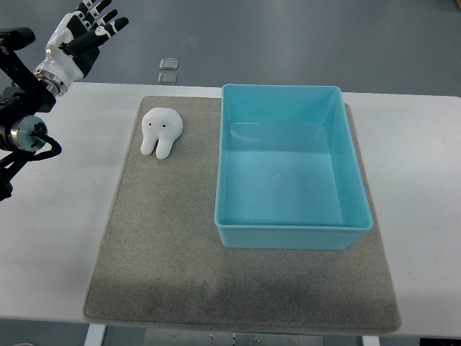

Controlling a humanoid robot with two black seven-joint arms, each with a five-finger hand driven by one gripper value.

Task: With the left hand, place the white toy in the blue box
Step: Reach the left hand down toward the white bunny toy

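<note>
One white toy (161,132) on the grey mat (166,238), beside the blue box (292,234).
Left hand (85,30) up in the corner, fingers spread, holding nothing; no writing readable anywhere.

The white toy (161,132) is lying on the grey mat (166,252) beside the blue box (292,236); the left hand (83,36) is hovering apart, fingers (108,25) spread.

white toy (161,131): tooth-shaped, two dot eyes, lying flat | blue box (292,227): open, empty, just right of toy
</note>
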